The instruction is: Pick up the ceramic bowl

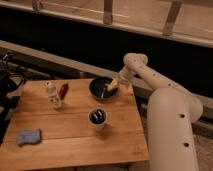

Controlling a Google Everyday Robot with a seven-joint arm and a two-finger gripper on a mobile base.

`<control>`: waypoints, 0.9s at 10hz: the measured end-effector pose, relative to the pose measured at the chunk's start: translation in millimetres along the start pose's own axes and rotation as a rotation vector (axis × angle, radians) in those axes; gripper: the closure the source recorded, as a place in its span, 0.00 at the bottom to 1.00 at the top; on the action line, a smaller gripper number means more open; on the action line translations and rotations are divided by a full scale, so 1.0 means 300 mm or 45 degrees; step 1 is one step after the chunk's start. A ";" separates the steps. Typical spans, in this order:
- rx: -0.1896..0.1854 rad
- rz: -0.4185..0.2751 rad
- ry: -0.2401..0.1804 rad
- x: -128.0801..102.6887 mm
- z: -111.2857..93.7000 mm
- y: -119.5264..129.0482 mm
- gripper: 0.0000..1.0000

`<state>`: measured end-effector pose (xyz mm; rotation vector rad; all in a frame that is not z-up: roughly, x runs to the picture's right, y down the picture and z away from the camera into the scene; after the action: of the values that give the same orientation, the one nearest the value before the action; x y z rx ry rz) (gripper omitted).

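Note:
The ceramic bowl [102,88] is a wide, shallow, glossy black dish with pale streaks inside. It sits at the back right of the wooden table [65,135]. My gripper [113,85] is at the bowl's right rim, its pale fingers reaching down over the edge into the bowl. The white arm [150,75] bends down to it from the right.
A small white cup with a dark inside [97,118] stands in front of the bowl. A white bottle [52,95] and a red object [63,91] are at the back left. A blue sponge [28,136] lies at the front left. The table's right edge is next to my base.

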<state>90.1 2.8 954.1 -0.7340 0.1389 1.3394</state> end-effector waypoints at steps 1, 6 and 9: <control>0.006 -0.004 0.002 0.001 -0.002 -0.001 0.20; 0.026 -0.008 0.021 0.001 0.048 0.007 0.53; 0.036 -0.004 0.027 -0.006 0.066 -0.002 0.80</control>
<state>84.1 12.2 970.4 -0.7242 0.1732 1.3248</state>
